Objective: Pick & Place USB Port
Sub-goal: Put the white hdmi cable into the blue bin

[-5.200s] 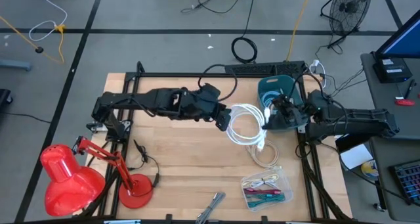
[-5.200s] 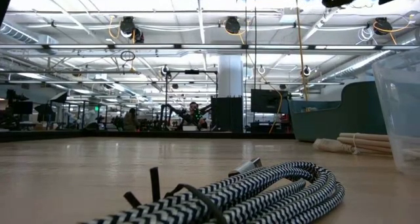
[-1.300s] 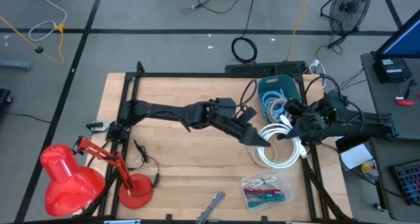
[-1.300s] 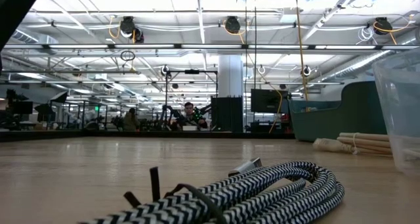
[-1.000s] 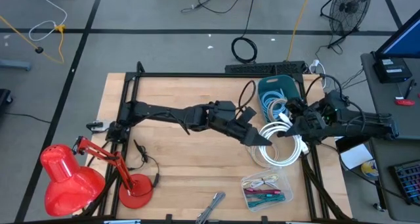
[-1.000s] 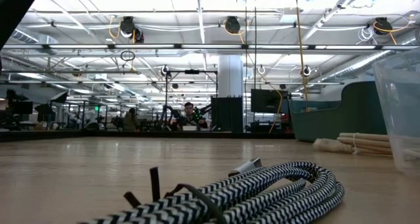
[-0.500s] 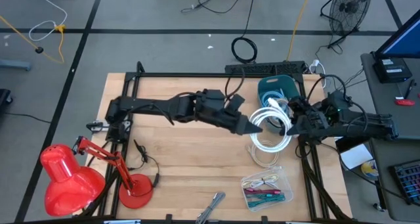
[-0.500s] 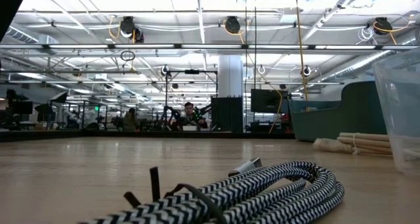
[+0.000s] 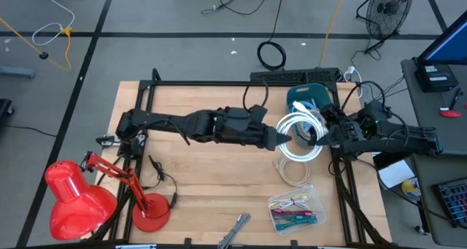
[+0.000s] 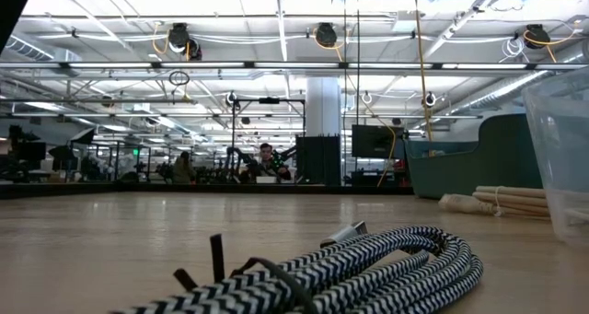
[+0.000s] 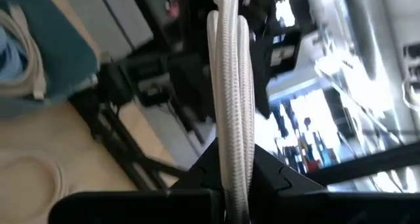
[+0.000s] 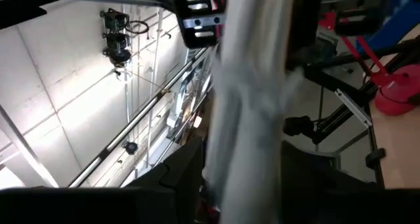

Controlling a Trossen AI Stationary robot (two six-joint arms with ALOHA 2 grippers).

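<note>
A white cable coil point(image 9: 299, 136) hangs above the table just in front of the teal bin point(image 9: 310, 97), held by my left gripper alone. My left gripper point(image 9: 282, 138) reaches in from the table's left and is shut on the coil's left side. My right gripper point(image 9: 321, 136) comes from the right and is part open around the coil's right side. The left wrist view shows the coil's strands point(image 11: 230, 99) rising from my left gripper point(image 11: 235, 184). The right wrist view shows the coil point(image 12: 246, 99) blurred between that gripper's fingers point(image 12: 180, 178). My left gripper pinches several bundled strands of the coil's left side point(image 11: 231, 152) between its two fingers, coming in nearly level from the table's left. The coil is lifted clear of the table. My right gripper has the coil's right side point(image 12: 243, 145) between its two open fingers, coming level from the table's right. The coil is lifted clear.
Another white cable point(image 9: 292, 170) lies on the table below the coil. A clear box of cables point(image 9: 295, 209) stands near the front edge. The teal bin holds more white cable point(image 11: 16, 50). A red lamp point(image 9: 80, 198) stands at front left, and a black-and-white braided cable point(image 10: 350, 268) lies close to the low camera.
My left gripper has risen and moved toward the table's far edge, levelling out, and has carried the coil's left side with it. The coil has swung up from above the loose cable to just in front of the teal bin. My right gripper has kept its place.
</note>
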